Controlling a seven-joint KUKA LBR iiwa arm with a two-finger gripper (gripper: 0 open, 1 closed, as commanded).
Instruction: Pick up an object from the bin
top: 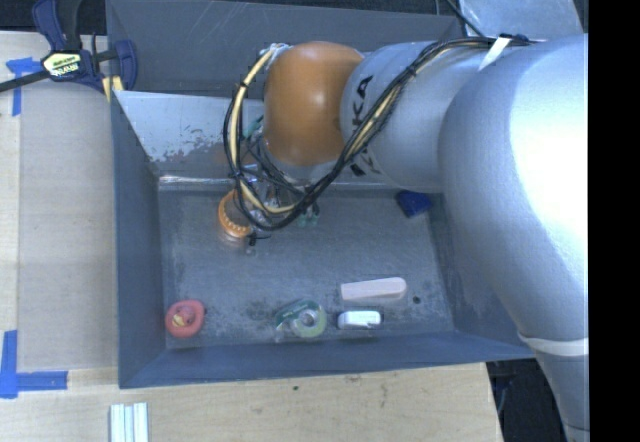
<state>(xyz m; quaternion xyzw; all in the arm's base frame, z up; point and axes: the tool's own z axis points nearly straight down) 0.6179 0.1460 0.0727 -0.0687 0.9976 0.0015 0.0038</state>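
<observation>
Start at the near wall of the bin (pixel 300 362): the beige block (pixel 373 289) lies on the floor a little back from it, long side across. Just nearer than the beige block, almost touching it, you have a small white piece (pixel 360 320). Nearer and left of the block's left end lies a green ring (pixel 303 321) with some tangled bits on it. Well to the left of the beige block, in the near left corner, sits a red round thing (pixel 185 317), apart from the rest. Farther back and left of the beige block, the gripper (pixel 248 227) hangs low over the floor beneath the orange cover (pixel 305 105) and its looped cables. Right against its tip, on the side away from the block, is a small orange-brown rounded thing (pixel 233 217). You cannot tell whether it is gripped or only touched, nor whether the gripper is spread or closed. Beyond the beige block and slightly right, a blue thing (pixel 413 202) lies at the back of the floor.
</observation>
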